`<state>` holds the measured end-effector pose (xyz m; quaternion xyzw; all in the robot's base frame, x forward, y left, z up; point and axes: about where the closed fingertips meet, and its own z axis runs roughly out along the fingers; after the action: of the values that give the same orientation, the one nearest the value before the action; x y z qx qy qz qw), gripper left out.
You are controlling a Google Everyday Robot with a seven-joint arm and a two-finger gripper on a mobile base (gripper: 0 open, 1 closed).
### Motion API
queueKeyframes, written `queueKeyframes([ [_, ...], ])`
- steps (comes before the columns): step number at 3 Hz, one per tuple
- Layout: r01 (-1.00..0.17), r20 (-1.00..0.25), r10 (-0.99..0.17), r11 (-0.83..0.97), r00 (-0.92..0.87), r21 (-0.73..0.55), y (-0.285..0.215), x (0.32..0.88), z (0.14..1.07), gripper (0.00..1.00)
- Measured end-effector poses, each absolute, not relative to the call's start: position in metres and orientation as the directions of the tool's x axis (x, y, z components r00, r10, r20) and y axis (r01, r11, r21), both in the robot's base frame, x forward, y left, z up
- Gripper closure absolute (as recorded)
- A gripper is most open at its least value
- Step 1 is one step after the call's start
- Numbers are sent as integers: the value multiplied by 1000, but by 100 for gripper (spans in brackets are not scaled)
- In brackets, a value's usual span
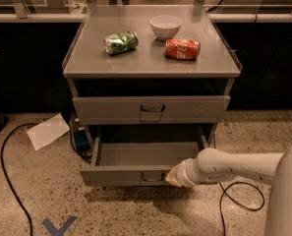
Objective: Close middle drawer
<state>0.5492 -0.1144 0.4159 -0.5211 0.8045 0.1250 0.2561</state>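
So the middle drawer (140, 154) is being shown pulled well out under the shut upper drawer (194, 109), with the gripper (173, 177) being held at its front panel, just beside the loop handle (153, 178), and a bowl (165, 26), red can (182, 49) and green can (121, 42) being carried on the cabinet top (150, 65).

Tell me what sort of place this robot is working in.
Probably a lab or office test area: loose cables on a speckled floor, a blue tape mark, and counters behind. The gripper sits at the open middle drawer's front panel.
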Motion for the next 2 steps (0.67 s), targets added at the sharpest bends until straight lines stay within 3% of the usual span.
queueKeyframes([
  [2, -895, -564, -754, 442, -337, -56, -115, 553, 414, 100],
])
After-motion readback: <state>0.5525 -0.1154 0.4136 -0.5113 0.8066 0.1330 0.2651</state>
